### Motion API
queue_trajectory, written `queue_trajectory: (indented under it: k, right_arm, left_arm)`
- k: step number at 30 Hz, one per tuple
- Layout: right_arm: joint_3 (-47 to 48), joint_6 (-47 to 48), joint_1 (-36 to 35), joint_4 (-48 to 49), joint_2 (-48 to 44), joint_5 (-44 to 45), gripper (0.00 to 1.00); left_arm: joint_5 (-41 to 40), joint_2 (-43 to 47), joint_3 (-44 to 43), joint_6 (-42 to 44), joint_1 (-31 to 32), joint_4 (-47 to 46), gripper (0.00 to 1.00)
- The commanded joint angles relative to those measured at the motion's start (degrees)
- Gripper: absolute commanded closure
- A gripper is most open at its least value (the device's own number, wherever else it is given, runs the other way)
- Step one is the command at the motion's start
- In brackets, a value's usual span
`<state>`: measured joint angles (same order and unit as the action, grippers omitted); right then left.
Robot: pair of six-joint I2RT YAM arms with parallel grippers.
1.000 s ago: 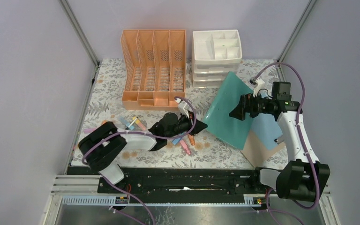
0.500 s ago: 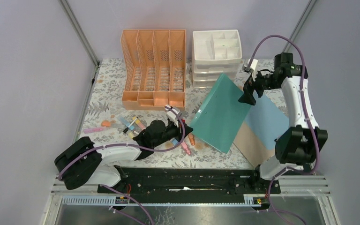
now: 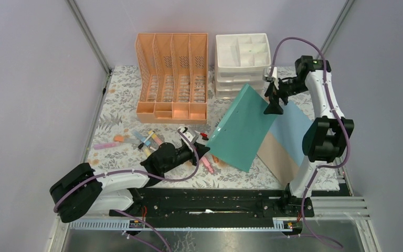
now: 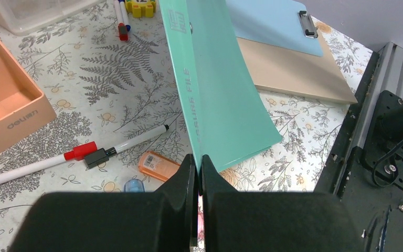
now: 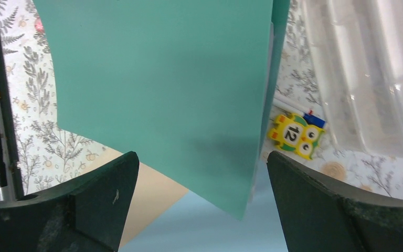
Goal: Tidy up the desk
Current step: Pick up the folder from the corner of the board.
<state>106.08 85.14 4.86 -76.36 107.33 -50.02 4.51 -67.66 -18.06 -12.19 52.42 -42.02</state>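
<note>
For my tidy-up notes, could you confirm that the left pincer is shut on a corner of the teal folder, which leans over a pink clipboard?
Not quite: the clipboard is light blue, not pink, as the left wrist view shows. The left pincer is indeed shut on a corner of the teal folder, which leans over it.

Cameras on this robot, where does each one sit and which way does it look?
Top external: high behind the arms, looking down at the desk; both arms show.
Left wrist: on the left arm, looking forward over the left gripper at the teal folder.
Right wrist: on the right arm, looking down past the right gripper at the folder.
Shared: both wrist views show the folder and a yellow owl toy.
</note>
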Motion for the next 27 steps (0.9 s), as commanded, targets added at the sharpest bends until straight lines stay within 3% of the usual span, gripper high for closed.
queue_trajectory:
  k: [1,7,11,15,18,21,25,27]
  right_arm:
    - [1.9,0.6,-2.4,-2.3,1.5,0.6,0.00]
    - [2.7,-2.4,-2.9,0.9,2.1,-0.3,0.00]
    - [-0.4,1.3,-5.3,-2.3,2.6,-1.5,0.00]
    - [-4.7,7.2,-7.4,-5.9,1.6,-4.3,0.10]
    - [-4.8,8.4,-7.5,-8.1,1.2,-4.5,0.29]
    - [-5.3,7.6,-7.5,-8.2,-0.2,-3.6,0.62]
    - [-6.4,7.4,-7.5,-8.2,-2.4,-2.9,0.96]
    - [-6.5,6.9,-7.5,-8.3,-3.6,-2.3,1.00]
  left_arm:
    - [1.3,2.6,1.4,5.0,1.0,-6.4,1.00]
    - [1.9,4.9,3.3,5.7,1.9,-7.4,1.00]
    - [2.0,5.8,4.1,6.3,2.1,-8.6,1.00]
    - [1.6,6.6,4.5,6.8,2.3,-8.6,1.00]
    - [0.8,7.2,5.0,7.2,2.3,-8.5,1.00]
    - [-0.2,7.4,5.1,7.2,2.2,-8.8,1.00]
    - [-1.7,7.0,5.1,7.0,2.2,-8.9,1.00]
    - [-3.3,7.1,5.1,6.5,2.2,-8.6,1.00]
